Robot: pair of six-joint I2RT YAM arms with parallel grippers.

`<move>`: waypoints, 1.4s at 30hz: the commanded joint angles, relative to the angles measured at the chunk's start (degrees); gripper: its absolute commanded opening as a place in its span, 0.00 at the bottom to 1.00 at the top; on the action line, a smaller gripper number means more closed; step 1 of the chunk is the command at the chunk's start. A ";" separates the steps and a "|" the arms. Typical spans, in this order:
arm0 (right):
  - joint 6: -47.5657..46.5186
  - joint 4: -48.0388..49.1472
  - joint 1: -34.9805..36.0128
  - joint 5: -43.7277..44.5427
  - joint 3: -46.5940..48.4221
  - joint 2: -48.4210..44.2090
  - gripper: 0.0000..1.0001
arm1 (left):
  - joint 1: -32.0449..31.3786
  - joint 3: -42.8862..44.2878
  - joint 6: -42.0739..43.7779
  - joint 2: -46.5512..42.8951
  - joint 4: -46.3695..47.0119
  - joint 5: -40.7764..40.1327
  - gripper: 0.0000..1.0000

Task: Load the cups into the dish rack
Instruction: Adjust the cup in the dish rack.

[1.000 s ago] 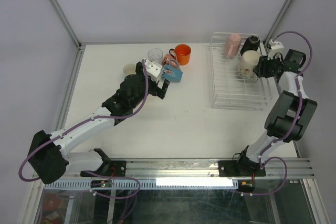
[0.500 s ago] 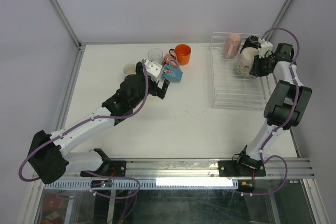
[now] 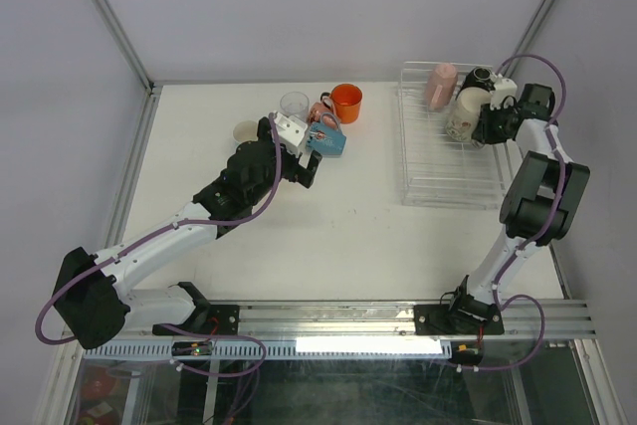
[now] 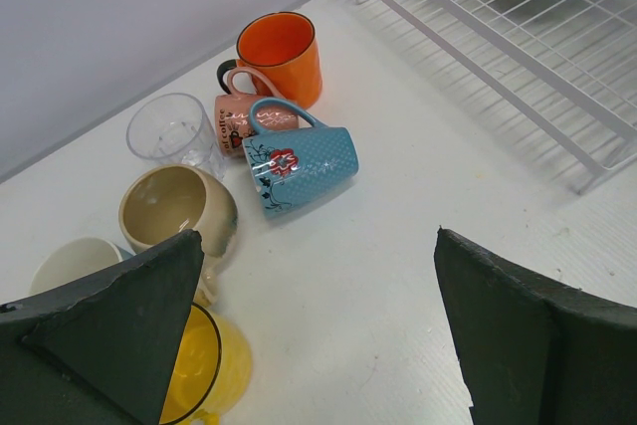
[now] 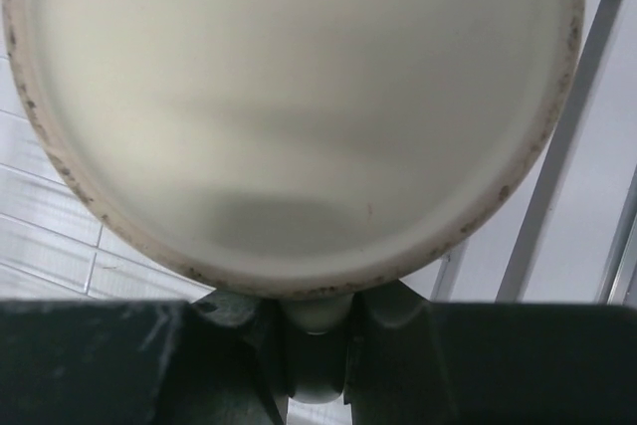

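Several cups lie in a cluster at the back left: a blue flowered mug [image 3: 326,141] [image 4: 304,161] on its side, an orange mug [image 3: 346,102] [image 4: 281,52], a pink mug [image 4: 244,116], a clear tumbler [image 3: 294,104] [image 4: 171,131], a beige mug [image 4: 179,208], a white mug [image 4: 75,266] and a yellow mug [image 4: 204,360]. My left gripper [image 3: 311,164] [image 4: 318,345] is open and empty, held well above the table. My right gripper [image 3: 488,126] [image 5: 317,345] is shut on the handle of a beige flowered mug [image 3: 464,118] [image 5: 299,97] over the dish rack [image 3: 448,181].
A pink mug [image 3: 439,85] and a black mug [image 3: 476,80] sit at the back of the rack. The rack's wire front edge [image 4: 518,87] shows in the left wrist view. Walls close off the back and both sides of the table.
My right wrist has moved lower and slightly to the left over the rack. The left arm has not moved.
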 commanded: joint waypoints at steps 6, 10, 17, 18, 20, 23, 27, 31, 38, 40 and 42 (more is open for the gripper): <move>1.97 6.90 2.75 -0.74 5.92 -0.76 0.00 | 0.61 0.39 0.69 -1.65 2.27 0.30 0.99; 3.06 6.28 2.82 3.72 8.77 1.33 0.00 | 0.64 0.45 0.63 -1.61 2.28 0.50 0.99; 4.20 3.67 2.08 7.30 14.47 5.47 0.00 | 0.60 0.39 0.67 -1.73 2.17 0.38 0.99; 4.16 3.47 2.04 7.36 14.70 5.61 0.00 | 0.59 0.39 0.69 -1.79 2.22 0.32 0.99; 3.89 2.95 1.87 7.34 14.95 5.71 0.00 | 0.65 0.38 0.71 -1.83 2.18 0.39 0.99; 3.57 2.38 1.28 7.47 15.24 5.78 0.00 | 0.58 0.40 0.71 -1.91 2.16 0.50 0.99; 2.92 0.69 -0.07 6.21 16.47 6.58 0.00 | 0.65 0.42 0.68 -1.94 2.18 0.55 0.99; 1.57 0.27 -1.04 5.06 16.11 6.26 0.00 | 0.61 0.41 0.63 -2.00 2.17 0.60 0.99; -0.48 -0.21 -1.62 5.41 15.93 6.04 0.26 | 0.63 0.42 0.70 -1.82 2.14 0.48 0.99; -0.63 -0.06 -1.67 6.22 15.92 5.93 0.35 | 0.60 0.40 0.71 -1.75 2.20 0.48 0.99; -0.75 0.18 -1.78 7.57 15.74 5.64 0.41 | 0.60 0.43 0.70 -1.74 2.14 0.46 0.99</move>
